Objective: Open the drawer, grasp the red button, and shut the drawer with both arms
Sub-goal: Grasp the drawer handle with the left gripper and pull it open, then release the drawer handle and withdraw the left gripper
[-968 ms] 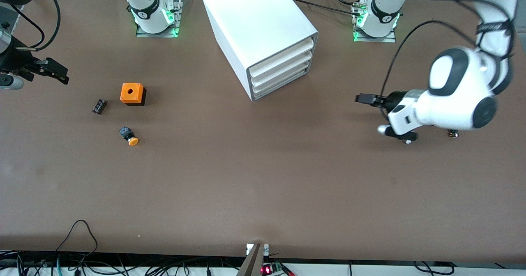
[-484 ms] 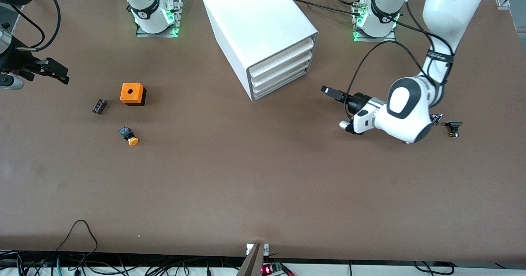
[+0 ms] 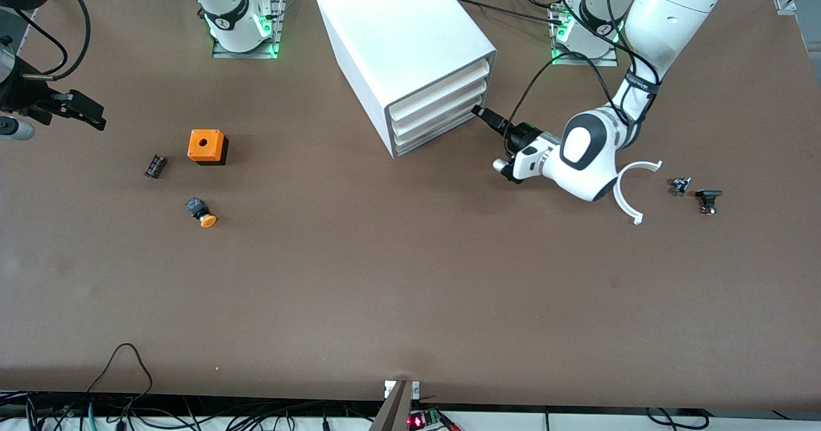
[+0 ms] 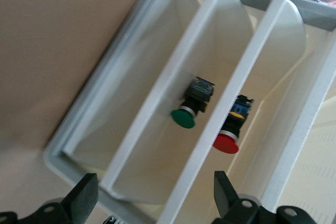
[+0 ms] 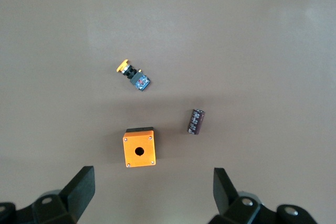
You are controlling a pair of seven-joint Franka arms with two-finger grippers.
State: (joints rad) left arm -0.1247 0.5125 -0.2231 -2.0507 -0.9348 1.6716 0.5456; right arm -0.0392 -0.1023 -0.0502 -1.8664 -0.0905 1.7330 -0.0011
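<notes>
The white cabinet [image 3: 404, 40] stands with all its drawers shut; the lowest drawer [image 3: 437, 136] lies just above the table. My left gripper [image 3: 482, 113] is open, level with the drawer fronts and right in front of them, touching nothing that I can see. In the left wrist view [image 4: 153, 195] the see-through fronts show the red-capped button [image 4: 227, 141] in the third compartment up from the table. The compartment next to the table [image 4: 126, 103] looks empty. My right gripper [image 3: 86, 111] waits open and empty over the right arm's end of the table, also seen in the right wrist view [image 5: 152, 184].
A green-capped button [image 4: 184, 118] lies in the compartment below the red one. An orange box with a hole [image 3: 207, 146], an orange-capped button [image 3: 202, 213] and a small dark cylinder [image 3: 154, 165] lie at the right arm's end. A white curved piece [image 3: 632, 190] and small parts [image 3: 707, 200] lie at the left arm's end.
My left arm has swung from its end of the table to the cabinet, bringing its gripper up to the drawer fronts and uncovering the white curved piece. The right arm has stayed put.
</notes>
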